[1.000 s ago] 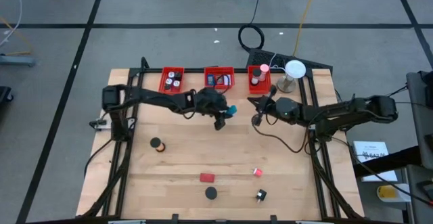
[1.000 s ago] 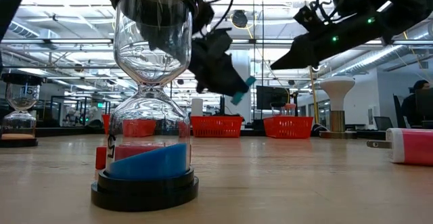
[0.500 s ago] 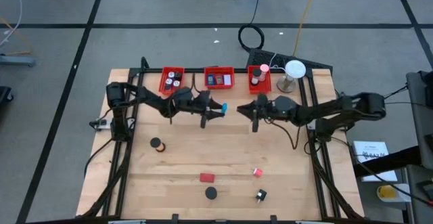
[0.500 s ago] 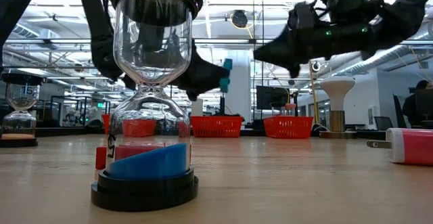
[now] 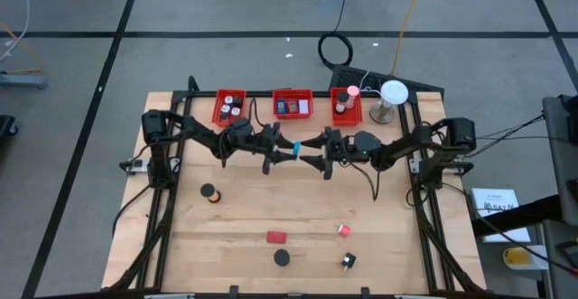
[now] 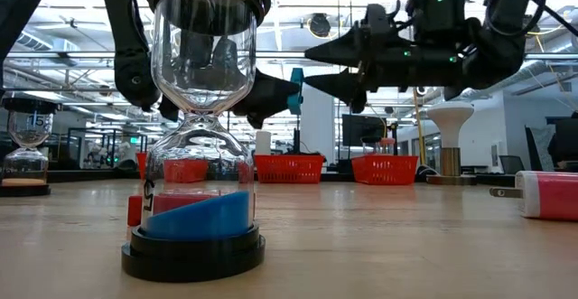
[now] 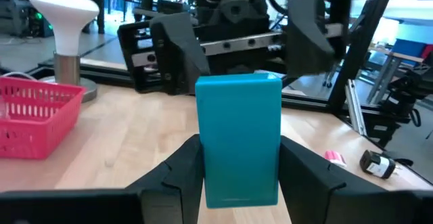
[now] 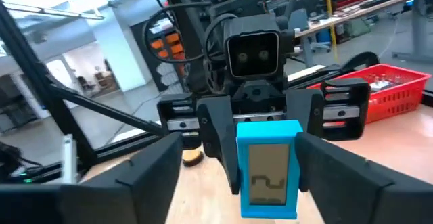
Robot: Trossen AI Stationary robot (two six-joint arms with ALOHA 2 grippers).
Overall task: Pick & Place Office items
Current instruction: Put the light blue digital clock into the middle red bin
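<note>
A teal block (image 7: 238,139) with a small screen on one face (image 8: 268,166) hangs above the table's middle, and my left gripper (image 5: 287,148) is shut on it. My right gripper (image 5: 313,151) faces it from the table's right, open. Its fingers (image 6: 330,52) reach level toward the block, one on either side of its free end, and touch nothing. Other office items lie on the near half of the table: a black disc (image 5: 209,192), a red block (image 5: 276,237), a pink bit (image 5: 344,229), a second black disc (image 5: 283,257) and a black clip (image 5: 349,261). My left gripper pinches the teal block by two opposite sides (image 7: 206,176) between its two fingers (image 7: 179,173). The fingers lie level and point toward the table's right. The block sticks out past the fingertips toward my right gripper, clear of the table.
Three red bins (image 5: 229,107) (image 5: 292,105) (image 5: 346,106) stand in a row at the far edge, with a white round lamp (image 5: 391,96) to their right. In the low view a blue-sand hourglass (image 6: 199,127) stands close to the camera and a pink item (image 6: 551,195) lies at the right.
My right gripper has swung toward the table's left, levelled out and opened, ending with its fingers at the block. My left gripper has tipped up from a downward slant to level and drawn slightly toward the table's left. It has kept its hold on the teal block.
</note>
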